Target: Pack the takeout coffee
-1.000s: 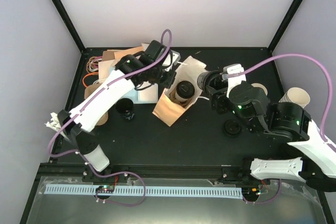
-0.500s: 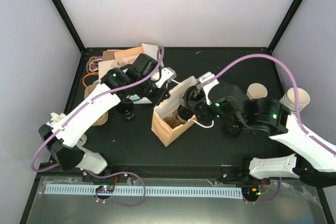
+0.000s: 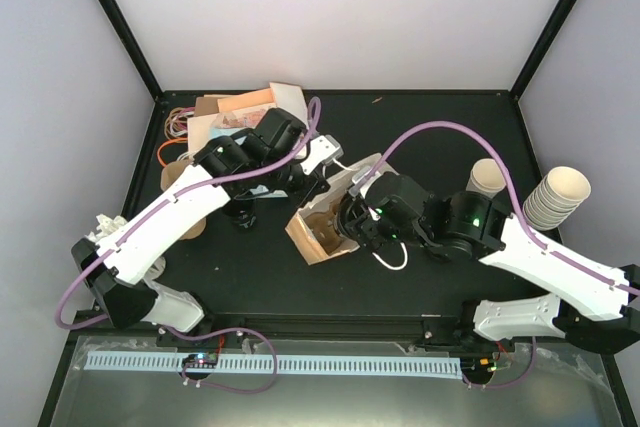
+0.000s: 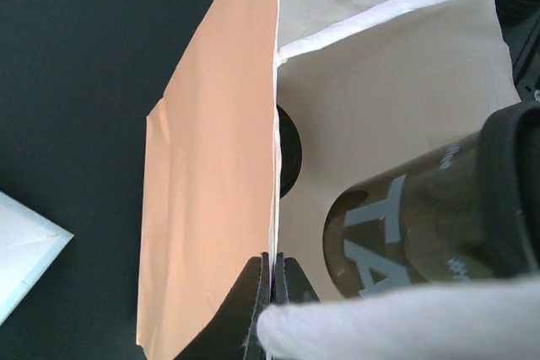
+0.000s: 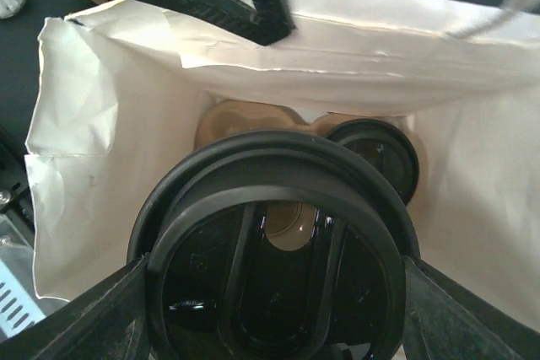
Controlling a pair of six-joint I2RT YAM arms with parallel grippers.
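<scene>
Paper bag (image 3: 312,239) open on the table, one wall pinched flat in the fully closed left gripper (image 4: 272,271). Takeout coffee (image 4: 396,229) is inside the bag's mouth over the pulp carrier (image 5: 245,120), with the right gripper (image 5: 272,314) set wide and clamped on the sides of its black lid (image 5: 278,233); seated or not, cannot tell. Judgement: paper wall light and crushable, contents may slosh, so hold the lid by its sides, gently.
</scene>
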